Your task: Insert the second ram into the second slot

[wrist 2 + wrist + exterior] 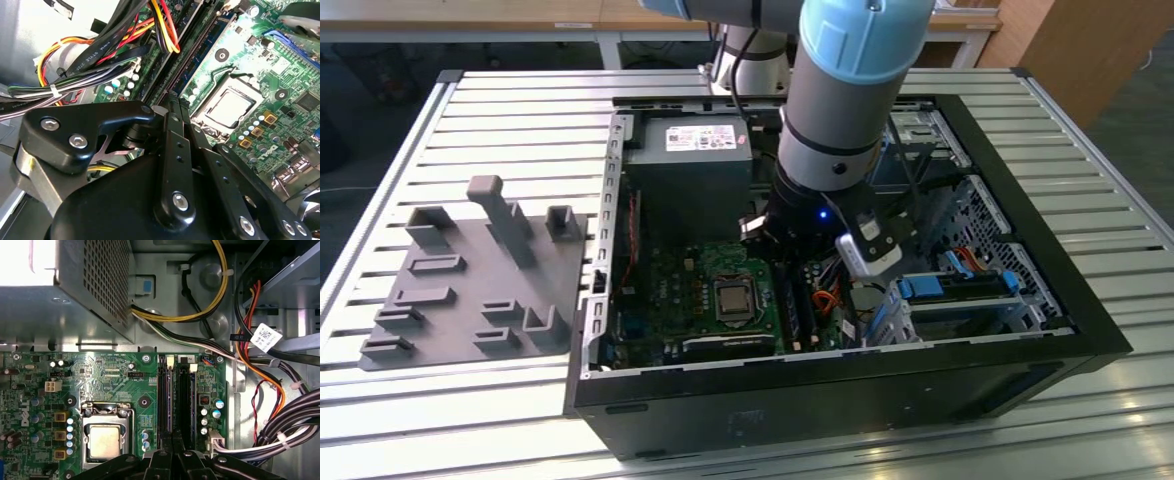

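The arm reaches down into the open computer case (1067, 330), which lies on the slatted counter (507, 100). The gripper (172, 460) hangs over the memory slots (175, 400) on the motherboard (110, 375), beside the processor socket (104, 440). In both wrist views the black fingers (175, 150) are drawn close together, and they hold nothing. The second ram cannot be made out with certainty; the slots appear dark and edge-on. A cable bundle (295, 420) runs beside the slots. A grey fixture tray (467, 270) rests on the counter at the exterior view's left.
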{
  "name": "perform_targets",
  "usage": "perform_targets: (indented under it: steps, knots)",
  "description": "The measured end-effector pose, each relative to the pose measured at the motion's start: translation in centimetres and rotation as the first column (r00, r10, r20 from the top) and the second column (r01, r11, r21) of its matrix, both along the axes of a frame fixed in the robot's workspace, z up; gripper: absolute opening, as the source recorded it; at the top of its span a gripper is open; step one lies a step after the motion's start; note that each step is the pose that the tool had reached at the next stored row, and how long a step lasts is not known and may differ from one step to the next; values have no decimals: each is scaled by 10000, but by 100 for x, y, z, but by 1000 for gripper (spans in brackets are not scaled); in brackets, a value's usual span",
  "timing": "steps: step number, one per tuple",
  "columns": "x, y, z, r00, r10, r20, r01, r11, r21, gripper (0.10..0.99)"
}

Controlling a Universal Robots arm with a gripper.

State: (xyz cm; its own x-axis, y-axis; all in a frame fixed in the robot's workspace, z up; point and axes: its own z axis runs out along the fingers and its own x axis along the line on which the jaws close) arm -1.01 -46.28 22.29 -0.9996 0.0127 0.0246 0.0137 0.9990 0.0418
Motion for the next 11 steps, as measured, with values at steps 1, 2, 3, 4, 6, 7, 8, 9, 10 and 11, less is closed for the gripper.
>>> perform_targets:
  steps: [1,2,3,4,6,7,8,9,10,11]
  knots:
    - [0,0,-1,10000,0,0,0,10000,-1,114]
    - [0,0,-2,10000,0,0,0,10000,-1,114]
    - [0,0,-2,10000,0,0,0,10000,-1,114]
    - [0,0,-2,10000,-1,0,1,10000,0,114]
    - [0,1,-1,10000,-7,1,7,10000,5,114]
    - [0,1,0,10000,-14,1,14,10000,5,114]
    - [0,1,1,10000,-21,1,21,10000,5,114]
    - [0,0,2,10000,-27,1,27,10000,3,114]
    - [0,-1,3,10000,-29,0,29,10000,0,114]
    - [-1,-4,4,10000,-30,-1,30,10000,-2,114]
